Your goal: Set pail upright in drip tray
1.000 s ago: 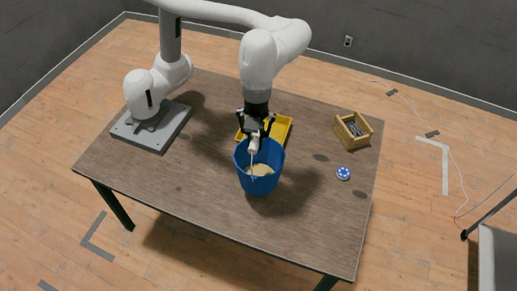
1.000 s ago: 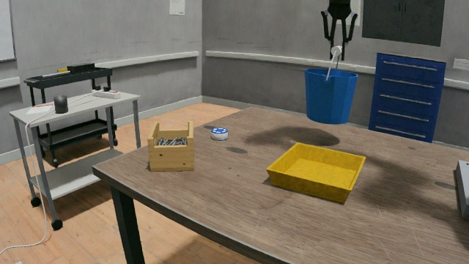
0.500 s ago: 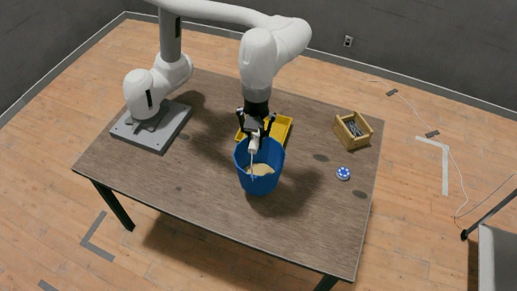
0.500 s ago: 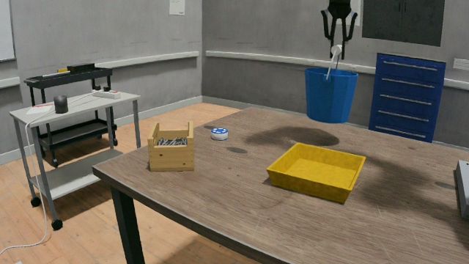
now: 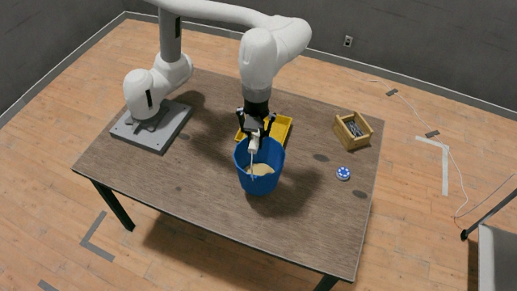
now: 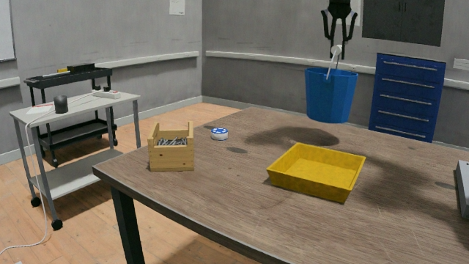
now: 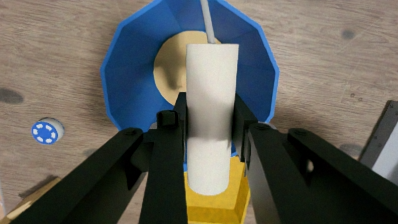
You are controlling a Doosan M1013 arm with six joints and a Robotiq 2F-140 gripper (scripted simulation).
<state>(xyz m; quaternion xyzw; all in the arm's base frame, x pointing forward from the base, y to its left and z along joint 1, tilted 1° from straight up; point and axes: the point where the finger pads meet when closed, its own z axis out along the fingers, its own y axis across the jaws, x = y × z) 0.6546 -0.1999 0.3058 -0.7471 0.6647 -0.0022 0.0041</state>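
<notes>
The blue pail hangs upright in the air from its wire bail, with tan filling inside. My gripper is shut on the white grip of the pail's handle. In the exterior view the pail hangs a little way above the table, beyond the yellow drip tray. The tray lies flat on the table, empty, partly hidden behind the pail and gripper. In the wrist view the pail is below my fingers, and a corner of the tray shows under the handle grip.
A wooden crate of screws stands at the table's right side. A small blue and white round puck lies near it. The arm's grey base plate is at the left. A cart and blue drawers stand off the table.
</notes>
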